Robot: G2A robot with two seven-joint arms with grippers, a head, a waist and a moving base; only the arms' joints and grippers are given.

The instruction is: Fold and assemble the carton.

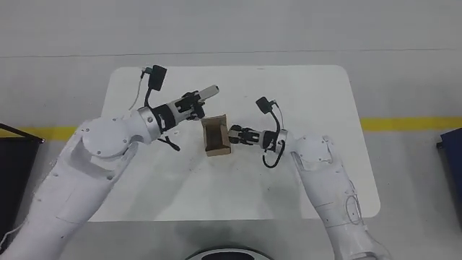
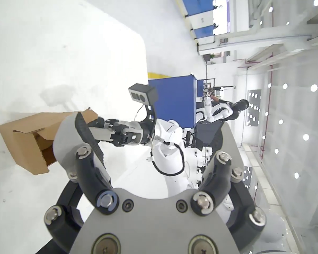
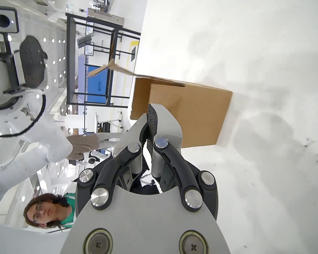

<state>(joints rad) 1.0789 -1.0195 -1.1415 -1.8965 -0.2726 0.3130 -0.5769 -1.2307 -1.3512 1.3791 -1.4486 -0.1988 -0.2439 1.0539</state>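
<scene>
Now 1 carton (image 1: 216, 136); L fingers (image 2: 66, 133) released, R fingers (image 3: 169, 122) clenched against it.

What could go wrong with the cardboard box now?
The carton may slide or tip, since just the right gripper is at its side, while the open left gripper hangs apart and braces nothing. Its loose flap sticks out and could bend the wrong way or catch on a finger.
</scene>
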